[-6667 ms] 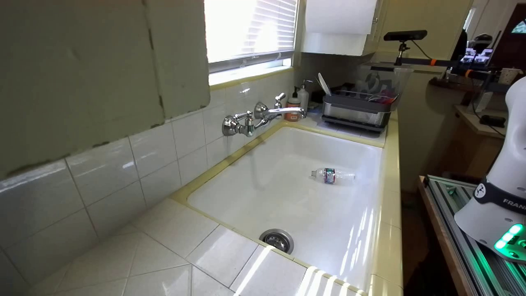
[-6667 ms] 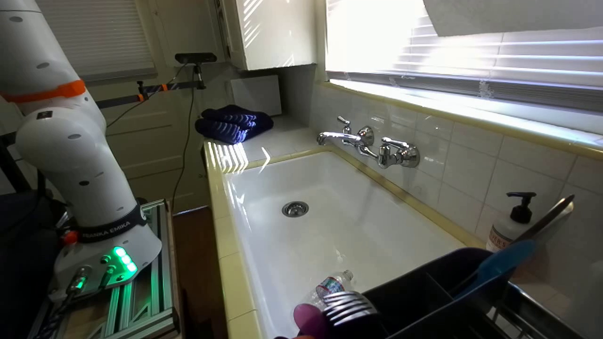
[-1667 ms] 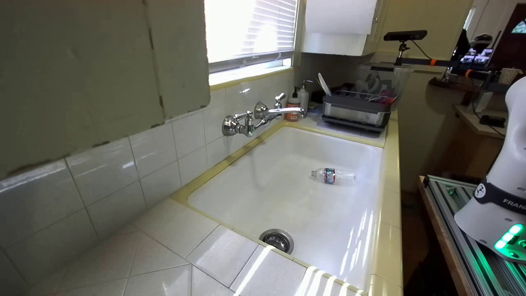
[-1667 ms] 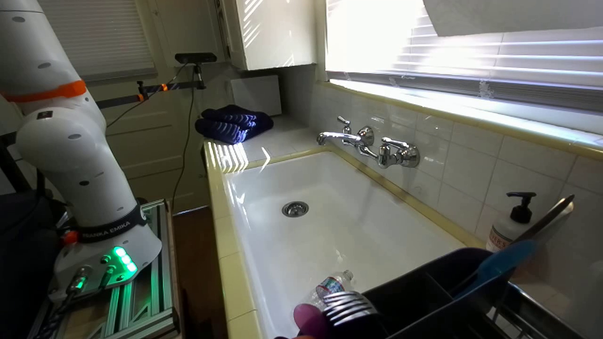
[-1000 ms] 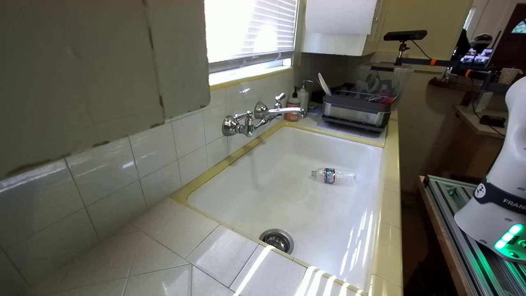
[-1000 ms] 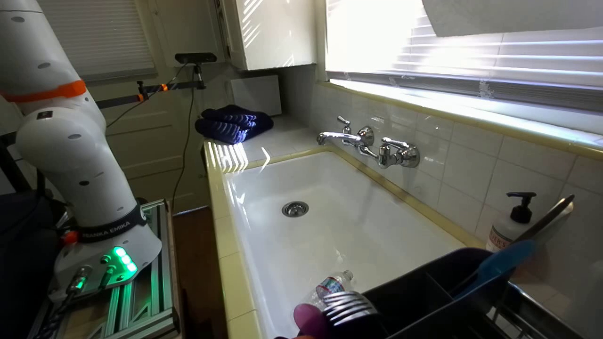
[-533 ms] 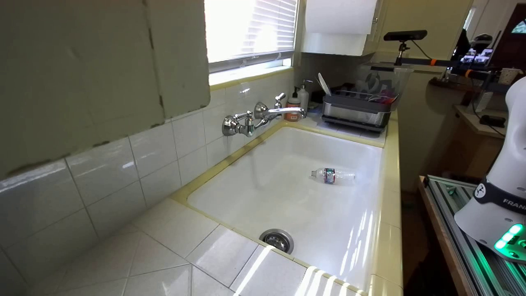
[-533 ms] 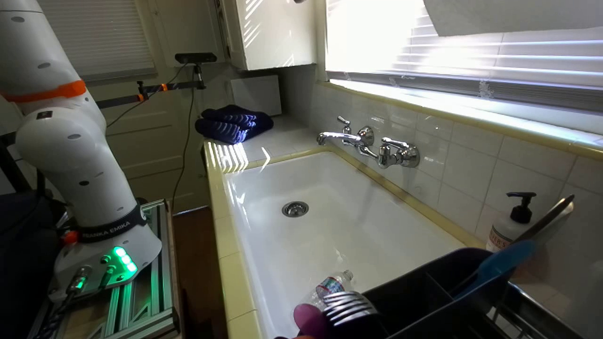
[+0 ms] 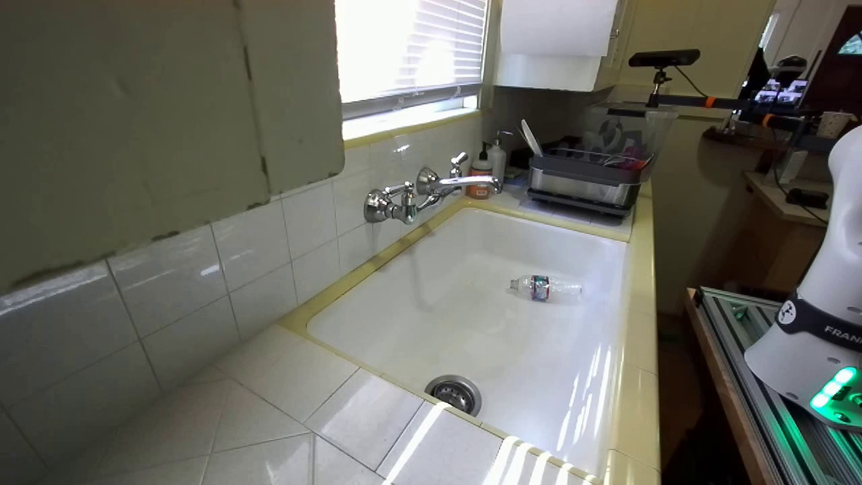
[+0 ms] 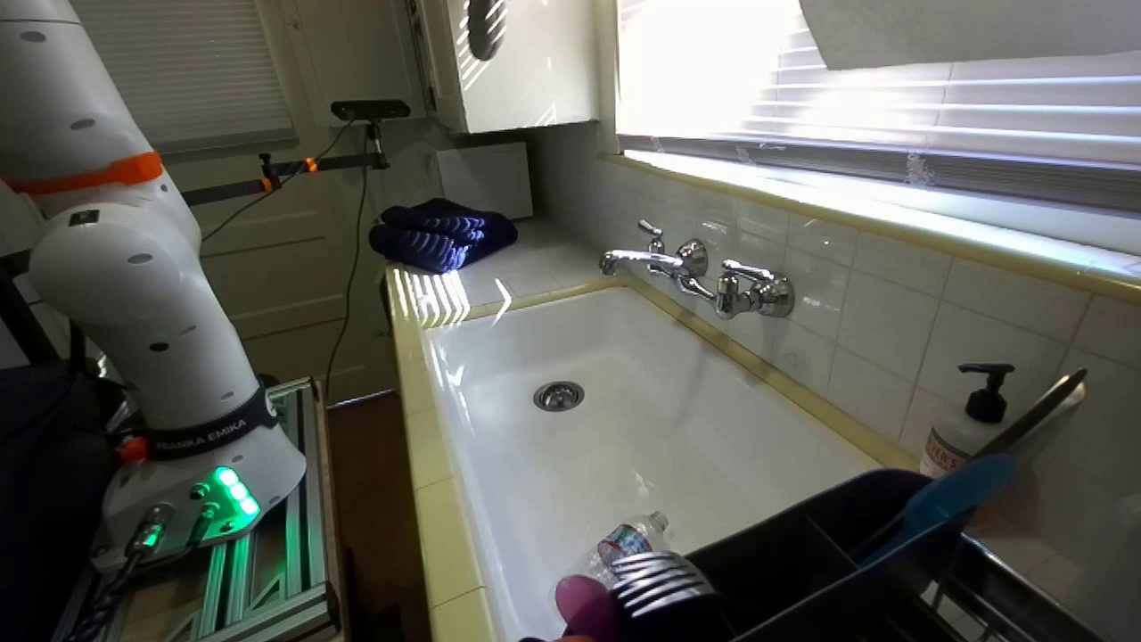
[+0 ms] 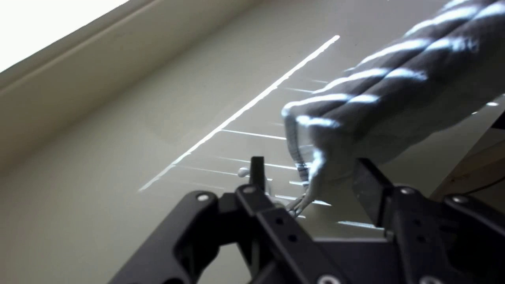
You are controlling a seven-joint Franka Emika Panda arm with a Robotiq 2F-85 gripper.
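Observation:
In the wrist view my gripper [image 11: 310,159] stands open, its two dark fingers well apart. A grey quilted fabric piece [image 11: 378,98], striped with sunlight, reaches down into the space between them. Its narrow loop [image 11: 309,193] runs toward a small pale round-ended fitting [image 11: 243,172] on the wall, partly covered by the left finger. Whether the loop sits on that fitting, or the fabric touches a finger, I cannot tell. Against the sunlit cabinet side in an exterior view hangs a dark rounded shape [image 10: 486,27], probably the same fabric. Neither exterior view shows the gripper.
A clear plastic bottle [image 9: 545,288] lies in the white sink [image 9: 471,323]. Beyond it are the chrome faucet [image 9: 471,182] and a dish rack [image 9: 586,182]. A folded dark blue cloth [image 10: 441,234] rests on the counter below the cabinet [image 10: 535,71]. The window [image 10: 891,98] is beside it.
In an exterior view the dark rounded shape, half a second ago only a sliver at the top edge, has come lower and leftward over the cabinet side. The arm's base and bottle look unmoved.

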